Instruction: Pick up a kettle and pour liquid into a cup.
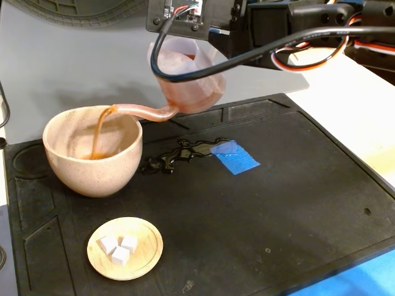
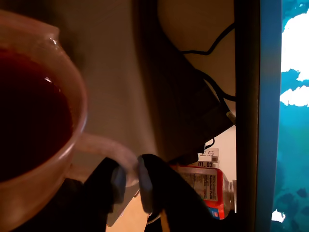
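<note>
1. My claw [image 2: 129,181] is clamped narrow on the kettle's [image 1: 188,83] loop handle [image 2: 104,150], seen in the wrist view.
2. I hold the kettle tilted in the air at the far edge of the black mat [image 1: 296,203], spout [image 1: 142,113] pointing left.
3. Liquid [image 1: 100,132] streams from the spout tip into the cup [image 1: 92,157], which stands on the mat's left side.
4. A spill [image 1: 176,154] lies just right of the cup, touching blue tape [image 1: 234,157].
5. A saucer [image 1: 125,248] with white cubes [image 1: 119,246] sits nearer than the cup.
</note>
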Controlling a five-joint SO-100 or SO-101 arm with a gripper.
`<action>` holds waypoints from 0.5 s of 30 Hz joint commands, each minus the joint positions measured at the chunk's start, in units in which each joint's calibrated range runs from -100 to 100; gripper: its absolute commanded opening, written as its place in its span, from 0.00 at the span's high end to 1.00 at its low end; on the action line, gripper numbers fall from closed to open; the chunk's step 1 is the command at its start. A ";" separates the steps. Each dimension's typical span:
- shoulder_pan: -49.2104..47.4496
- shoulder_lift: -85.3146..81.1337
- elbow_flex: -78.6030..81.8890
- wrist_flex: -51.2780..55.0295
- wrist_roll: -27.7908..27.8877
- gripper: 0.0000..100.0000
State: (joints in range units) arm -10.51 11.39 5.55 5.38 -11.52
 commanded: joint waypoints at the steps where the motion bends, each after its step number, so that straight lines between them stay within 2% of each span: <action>1: -0.18 -0.98 -5.19 -0.84 2.26 0.99; 15: -0.56 -0.98 -5.19 -0.93 2.58 0.99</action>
State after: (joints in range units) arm -10.51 11.39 5.55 5.38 -9.06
